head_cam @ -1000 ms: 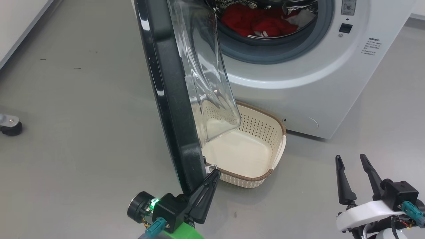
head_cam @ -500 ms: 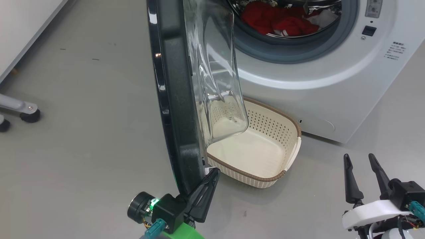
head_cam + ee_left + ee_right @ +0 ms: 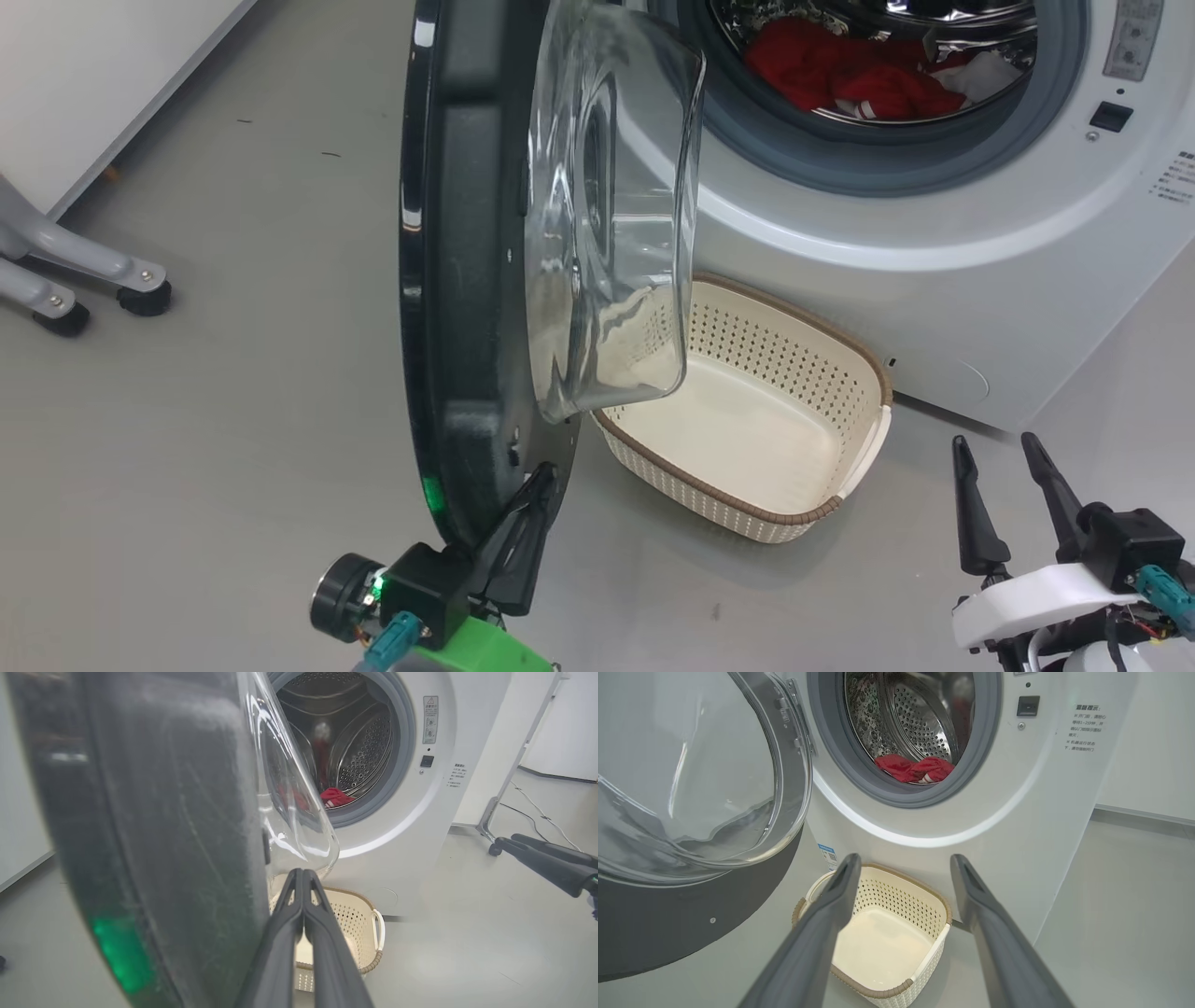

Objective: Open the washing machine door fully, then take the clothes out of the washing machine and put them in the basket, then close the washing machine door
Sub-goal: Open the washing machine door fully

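Head view: door (image 3: 467,280) stands swung out from washer (image 3: 934,299), nearly edge-on to the camera, black rim on the left, glass bowl (image 3: 616,233) bulging right.

Left gripper (image 3: 546,474) sits low at the door's bottom edge. Fingers pressed flat together, nothing between them, tips against the inner side of the rim.

Right gripper (image 3: 993,439) at lower right over bare floor (image 3: 233,420). Fingers spread, empty, well apart from door and basket.

Basket (image 3: 784,345) on the floor just in front of washer, below the drum mouth and right of the door. Nothing in it. Lower part of the bowl overlaps its left end from this angle.

Clothes (image 3: 840,75) red with some white, heaped at the bottom of the steel drum (image 3: 962,11), behind the grey seal (image 3: 840,173).

Grey stand legs on castors (image 3: 143,294) at far left, well apart from the door.

Left wrist view: closed fingers rise just right of the door's dark rim, basket beyond the tips.

Right wrist view: basket lies between the spread fingers, clothes in the drum above it.
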Robot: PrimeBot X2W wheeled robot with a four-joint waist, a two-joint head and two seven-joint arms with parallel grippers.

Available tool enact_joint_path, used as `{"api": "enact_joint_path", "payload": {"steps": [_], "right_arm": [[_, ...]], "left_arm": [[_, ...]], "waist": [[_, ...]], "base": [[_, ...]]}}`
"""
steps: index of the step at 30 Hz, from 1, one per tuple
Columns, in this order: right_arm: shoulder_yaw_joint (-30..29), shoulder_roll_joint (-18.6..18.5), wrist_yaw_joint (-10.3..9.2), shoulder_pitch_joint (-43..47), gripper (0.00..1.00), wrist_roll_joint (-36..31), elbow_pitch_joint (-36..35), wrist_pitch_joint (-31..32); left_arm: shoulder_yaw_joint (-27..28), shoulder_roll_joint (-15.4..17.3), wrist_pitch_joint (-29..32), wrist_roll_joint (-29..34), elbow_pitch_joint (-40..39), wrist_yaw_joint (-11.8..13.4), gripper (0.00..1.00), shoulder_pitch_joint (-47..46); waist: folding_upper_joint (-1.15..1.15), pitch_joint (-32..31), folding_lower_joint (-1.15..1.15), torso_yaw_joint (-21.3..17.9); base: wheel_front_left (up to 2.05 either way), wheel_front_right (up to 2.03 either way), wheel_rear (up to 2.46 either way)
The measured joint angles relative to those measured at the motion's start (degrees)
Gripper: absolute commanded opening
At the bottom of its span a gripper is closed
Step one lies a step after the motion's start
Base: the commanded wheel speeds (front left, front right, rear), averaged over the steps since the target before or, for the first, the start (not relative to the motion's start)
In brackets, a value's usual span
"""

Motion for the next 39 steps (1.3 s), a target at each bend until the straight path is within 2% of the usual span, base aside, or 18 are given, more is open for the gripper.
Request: {"api": "enact_joint_path", "payload": {"steps": [10, 21, 32, 39], "right_arm": [[0.0, 0.1, 0.43, -0.1, 1.0, -0.5, 0.4, 0.0], [0.4, 0.3, 0.45, -0.2, 1.0, -0.5, 0.4, 0.0], [0.3, 0.3, 0.51, -1.1, 1.0, -0.7, 0.1, 0.0], [0.3, 0.2, 0.51, -2.0, 1.0, -1.1, -0.4, 0.0]], "left_arm": [[5.4, 1.1, -0.9, 0.0, 1.4, 1.2, 0.0, 0.5], [14.6, 3.2, -1.7, -1.2, 2.6, 1.7, 0.0, 0.5], [23.0, 3.4, -2.4, -2.8, 5.1, 1.7, 0.0, -0.1], [26.5, 3.5, -2.9, -4.2, 7.1, 1.8, 0.0, -1.5]], "waist": [[0.0, -0.5, 0.0, 0.1], [0.0, 0.0, 0.0, -1.2], [0.0, 1.7, 0.0, -3.1], [0.0, 3.0, 0.0, -3.9]], "base": [[0.0, 0.0, 0.0], [0.0, 0.0, 0.0], [0.0, 0.0, 0.0], [0.0, 0.0, 0.0]]}}
